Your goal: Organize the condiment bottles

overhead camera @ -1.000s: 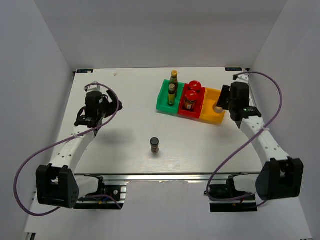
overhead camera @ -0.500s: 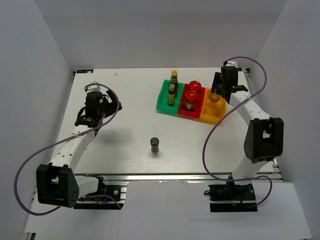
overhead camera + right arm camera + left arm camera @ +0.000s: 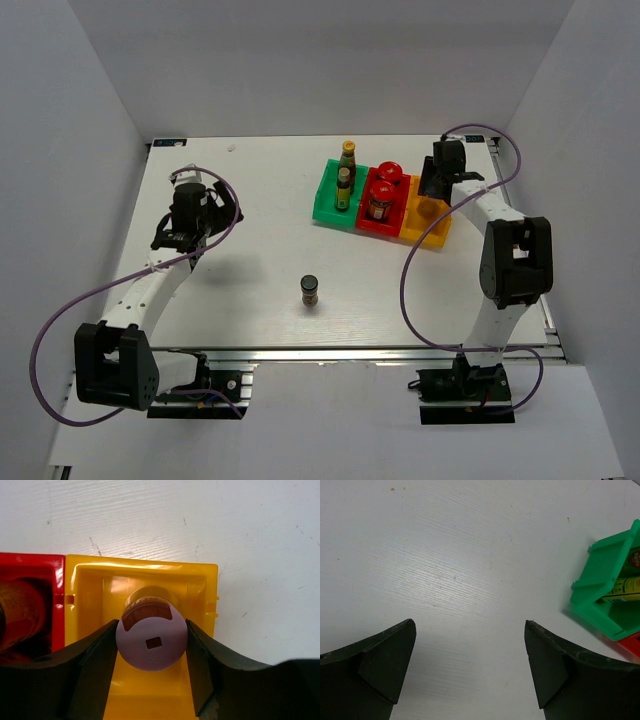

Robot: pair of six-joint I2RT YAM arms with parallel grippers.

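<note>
grouping by type at the far side of the table (image 3: 250, 200): green bin (image 3: 324, 205) taking both slim bottles (image 3: 345, 186), red bin (image 3: 368, 226) both red-lidded jars (image 3: 379, 202). clamping the pink-lidded jar (image 3: 151, 642) by its lid with the right gripper (image 3: 151, 626), upright inside the orange bin (image 3: 200, 577), likely for release. idling the left gripper (image 3: 470, 630), spread wide, holding nothing. leaving the black-lidded jar (image 3: 310, 289) alone mid-table, not yet sorted.

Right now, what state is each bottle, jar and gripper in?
Left gripper: open, empty.
Right gripper: shut on pink-lidded jar, in the orange bin.
Slim bottles: both upright in green bin.
Red-lidded jars: both upright in red bin.
Black-lidded jar: upright, alone on the table.
</note>
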